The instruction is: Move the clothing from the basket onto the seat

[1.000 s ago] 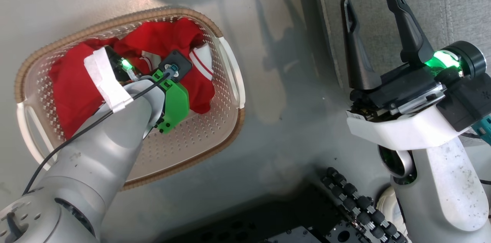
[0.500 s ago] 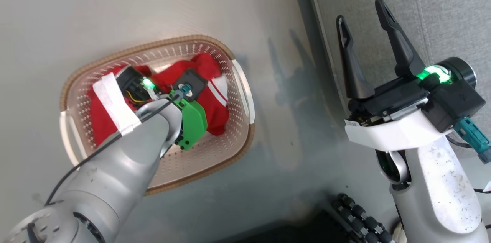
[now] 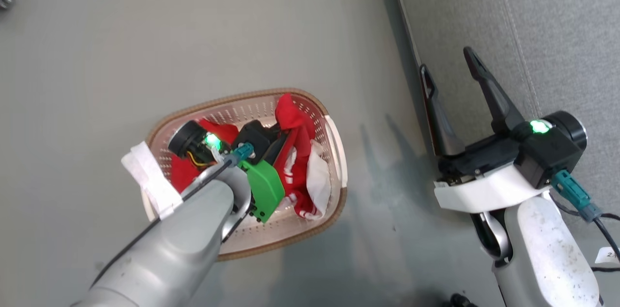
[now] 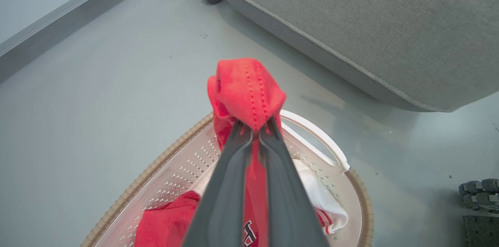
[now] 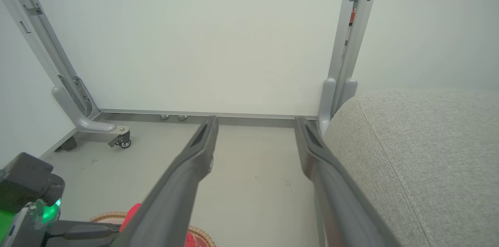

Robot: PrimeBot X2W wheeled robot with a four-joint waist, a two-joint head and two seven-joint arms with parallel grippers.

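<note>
Up since before: your left gripper (image 4: pixel 253 128), pinched on the red-and-white garment (image 4: pixel 245 87), lifts it from the basket (image 4: pixel 362 200); right gripper (image 3: pixel 446 60) gapes empty. Next, the seat (image 4: pixel 370 25).

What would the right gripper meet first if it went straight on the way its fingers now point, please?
Nothing close: ahead of the right gripper the way looks free over the floor as far as the white wall. The seat lies just to its right and might be brushed; depth is unclear.

On the clothing (image 4: pixel 245 87), black print (image 4: pixel 248 234) — lettering, perhaps — runs off the frame.
</note>
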